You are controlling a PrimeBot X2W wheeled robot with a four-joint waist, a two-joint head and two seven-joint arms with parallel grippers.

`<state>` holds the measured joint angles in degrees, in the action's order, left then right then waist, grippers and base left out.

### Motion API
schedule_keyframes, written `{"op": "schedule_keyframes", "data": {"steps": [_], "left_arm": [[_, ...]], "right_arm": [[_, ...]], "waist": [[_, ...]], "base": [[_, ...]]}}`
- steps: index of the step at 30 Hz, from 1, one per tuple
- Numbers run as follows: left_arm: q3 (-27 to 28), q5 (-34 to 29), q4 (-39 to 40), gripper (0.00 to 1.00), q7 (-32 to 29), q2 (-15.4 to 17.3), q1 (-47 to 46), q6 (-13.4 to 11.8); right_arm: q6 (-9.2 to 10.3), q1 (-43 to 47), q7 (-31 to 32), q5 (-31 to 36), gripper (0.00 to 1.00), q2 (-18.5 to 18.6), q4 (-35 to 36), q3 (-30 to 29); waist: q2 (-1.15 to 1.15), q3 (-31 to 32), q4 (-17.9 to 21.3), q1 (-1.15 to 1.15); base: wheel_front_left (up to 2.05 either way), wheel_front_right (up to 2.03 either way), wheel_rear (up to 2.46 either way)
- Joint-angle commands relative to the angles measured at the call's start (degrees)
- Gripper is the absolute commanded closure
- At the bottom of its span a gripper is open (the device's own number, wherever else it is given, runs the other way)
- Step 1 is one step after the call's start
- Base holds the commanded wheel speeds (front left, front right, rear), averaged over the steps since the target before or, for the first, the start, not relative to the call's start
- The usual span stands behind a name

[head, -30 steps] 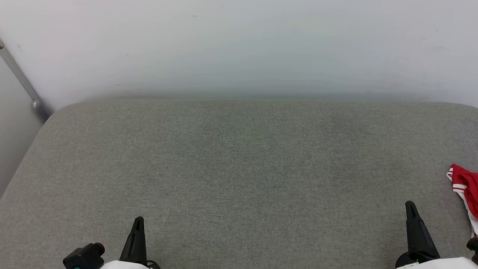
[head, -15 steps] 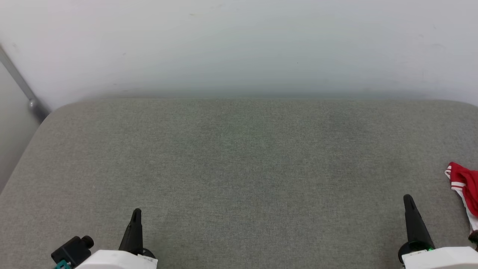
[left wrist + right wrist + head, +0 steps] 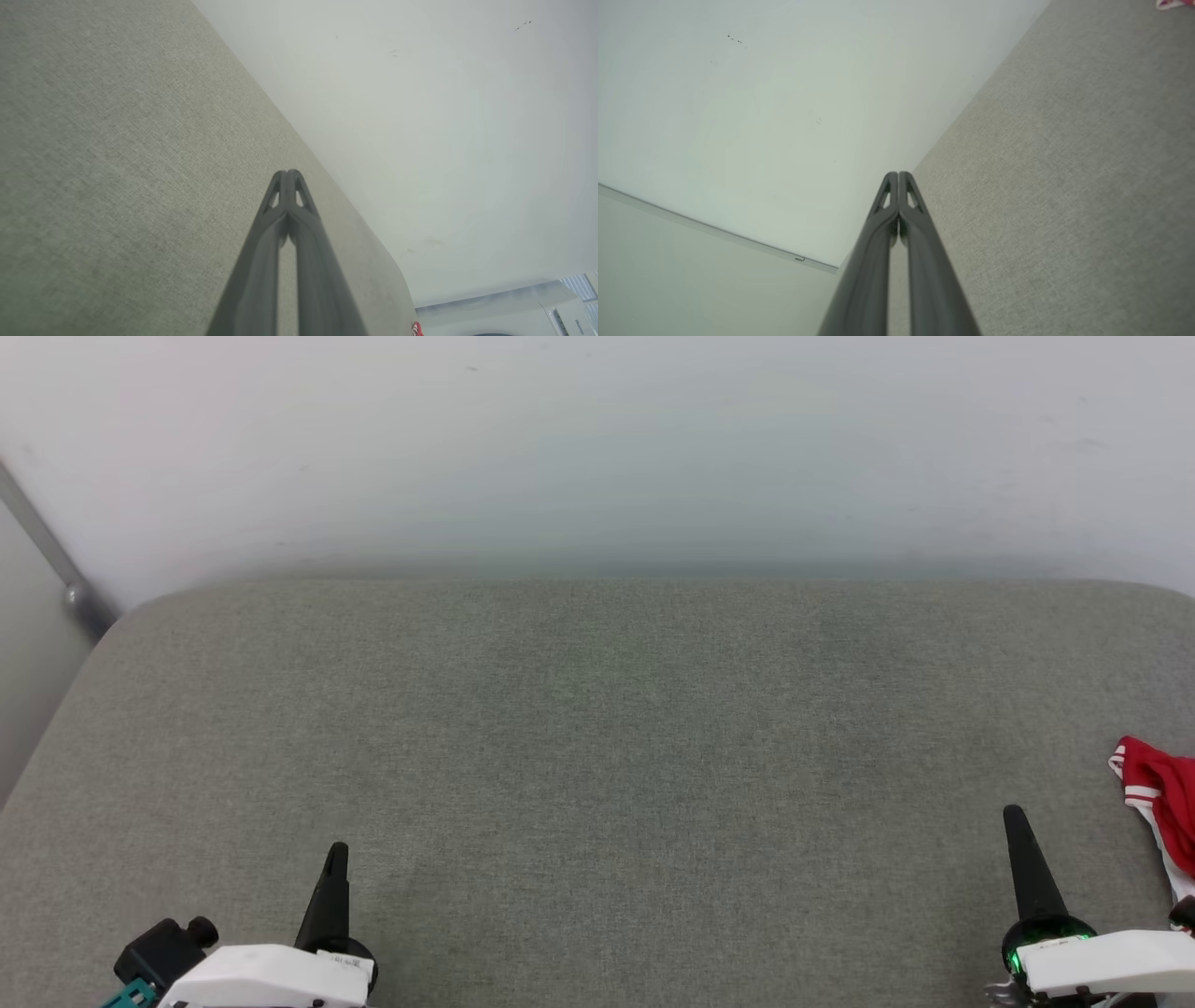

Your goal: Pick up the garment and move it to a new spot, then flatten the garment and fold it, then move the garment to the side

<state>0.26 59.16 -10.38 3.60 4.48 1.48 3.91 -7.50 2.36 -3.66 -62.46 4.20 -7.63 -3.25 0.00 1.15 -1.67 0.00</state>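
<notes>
Two grippers are hanging low at the near edge of my head view. I am holding my left gripper [image 3: 334,861] at about 8 o'clock and my right gripper [image 3: 1016,823] at about 4 o'clock. Each is keeping its two dark fingers pressed together tip to tip and pinching nothing, as both wrist views are showing. I am judging that I am carrying them wide apart like this so that the broad middle of the gray padded surface [image 3: 597,737] is lying open between them, which looks like a parked pose rather than a reach. The garment [image 3: 1156,791] is lying on that surface just past 3 o'clock, near my right gripper but apart from it, off toward that gripper's 2 o'clock. It is showing as bunched red cloth with red-and-white striped trim and a strip of white. The right edge is cutting most of it off, so I am not making out whether it is crumpled or folded, nor any lettering. That is leaving two readings open: a heap waiting at the side to be fetched, or a shirt set aside with the work behind it. In my wrist views it is appearing as a red sliver at a corner, too small to read. Farther off, the pale wall [image 3: 597,448] is rising behind the surface, and a gray metal rail [image 3: 45,558] is slanting down it at 10 o'clock, its upper end running out of frame.
</notes>
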Motion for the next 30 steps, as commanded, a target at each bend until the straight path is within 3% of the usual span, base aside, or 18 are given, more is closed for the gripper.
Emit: {"op": "schedule_keyframes", "data": {"steps": [1,30], "left_arm": [[0.22,1.16,0.44,1.00,-0.24,0.17,-1.55,0.38],[2.30,18.49,-1.62,1.00,-4.48,0.04,-4.85,2.14]], "right_arm": [[0.00,-1.30,0.24,-1.19,1.00,0.53,0.22,-0.13],[0.01,-5.33,4.60,-16.82,1.00,0.41,-3.10,-0.71]], "waist": [[0.00,-0.01,0.02,0.00],[0.00,-0.59,0.74,0.00]], "base": [[0.00,0.00,0.00],[0.00,0.00,0.00]]}}
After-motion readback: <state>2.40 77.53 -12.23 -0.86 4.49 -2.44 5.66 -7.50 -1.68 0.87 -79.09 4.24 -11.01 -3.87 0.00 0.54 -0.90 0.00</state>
